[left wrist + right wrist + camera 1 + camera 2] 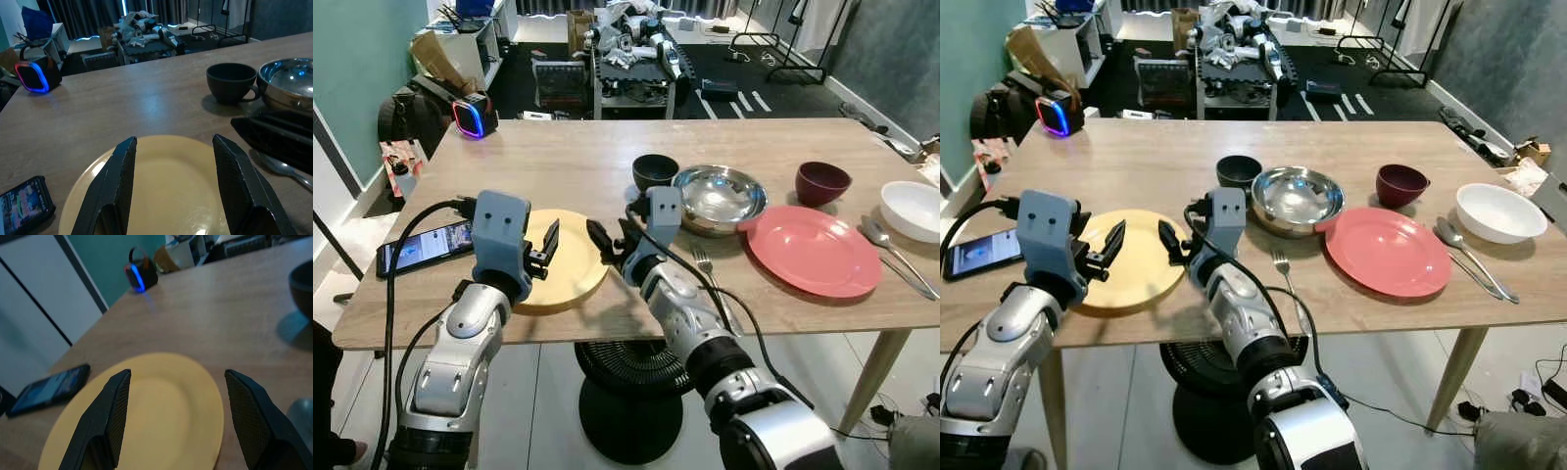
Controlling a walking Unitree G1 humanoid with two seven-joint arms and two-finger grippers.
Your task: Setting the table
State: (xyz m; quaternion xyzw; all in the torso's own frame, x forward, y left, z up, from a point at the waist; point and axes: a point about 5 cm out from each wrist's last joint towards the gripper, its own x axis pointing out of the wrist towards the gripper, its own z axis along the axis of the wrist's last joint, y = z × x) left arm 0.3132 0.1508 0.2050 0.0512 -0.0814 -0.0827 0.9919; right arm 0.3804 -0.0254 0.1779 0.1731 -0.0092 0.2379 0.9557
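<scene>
On the wooden table (568,157), both open, empty pincers, left (551,245) and right (601,241), flank a stiff, slick yellow plate (570,269), best gripped at its rim at 9 and 3 o'clock.

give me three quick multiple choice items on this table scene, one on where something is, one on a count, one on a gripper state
1. Where is the round yellow plate?
A. between the two grippers, at the near table edge
B. stacked on the coral pink plate
C. inside the shiny steel bowl

2. How many bowls stand on the wooden table?
A. one
B. two
C. five

3. How are the left gripper fingers?
A. clamped on a fork
B. open over the plate
C. shut, empty

Answers: 1 A, the left gripper and right gripper flank it. 2 B, steel bowl, white bowl. 3 B, a wide gap shows plate between them.
</scene>
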